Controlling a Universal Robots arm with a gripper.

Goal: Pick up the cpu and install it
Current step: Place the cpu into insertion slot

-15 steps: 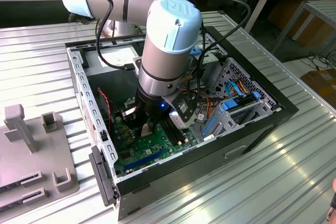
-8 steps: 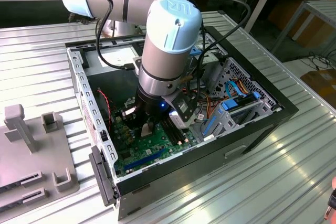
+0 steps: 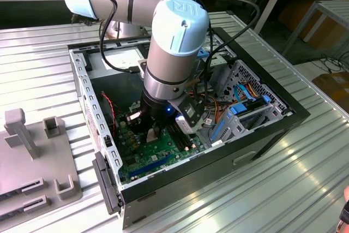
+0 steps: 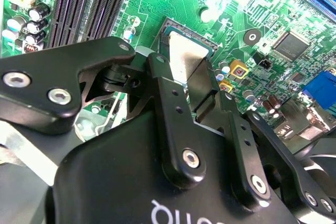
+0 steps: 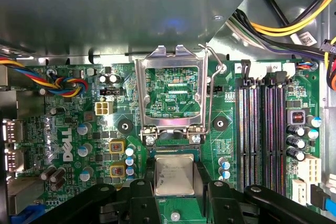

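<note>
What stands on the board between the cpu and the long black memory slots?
In the first wrist view, small round capacitors stand on green motherboard beside the cpu.

Exterior view: high, looks down into the open case (image 3: 87, 88) on the table (image 3: 49, 69). Both wrist views sit close over the motherboard (image 5: 71, 106) (image 4: 178, 3); second wrist view looks along the hand (image 4: 186, 80).
</note>
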